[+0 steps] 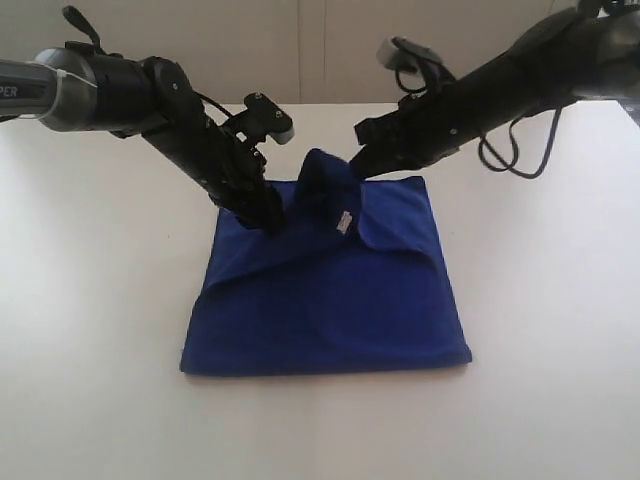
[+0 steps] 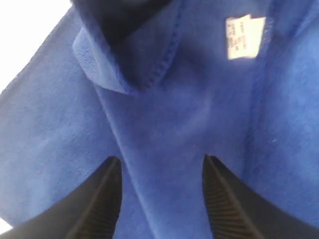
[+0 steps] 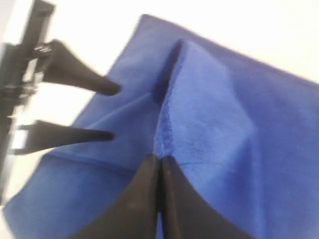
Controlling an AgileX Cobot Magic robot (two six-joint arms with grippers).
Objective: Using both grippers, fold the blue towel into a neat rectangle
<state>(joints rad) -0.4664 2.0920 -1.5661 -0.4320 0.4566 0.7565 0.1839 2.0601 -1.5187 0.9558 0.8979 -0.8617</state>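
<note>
The blue towel (image 1: 330, 300) lies in the middle of the white table (image 1: 100, 420), folded over into a rough square. Its far edge is lifted into a little peak. A flap with a small white tag (image 1: 344, 223) lies bent across the top.

We see the right claw (image 1: 350, 165) at that peak. Its two jaws are pressed tight together, and a bit of the towel's edge is pinched between them. The left claw (image 1: 272, 222) is just beside it, low over the cloth. Its jaws stand wide apart, and we see nothing held in them, only blue cloth below.

We think the pinch is small, so the cloth could slip out if the right claw pulls fast. Only one claw has hold, so the flap could twist and land crooked. If the left claw shuts where it is, it could grab too many layers and drag the whole towel. The two claws are close, so they could bump.
</note>
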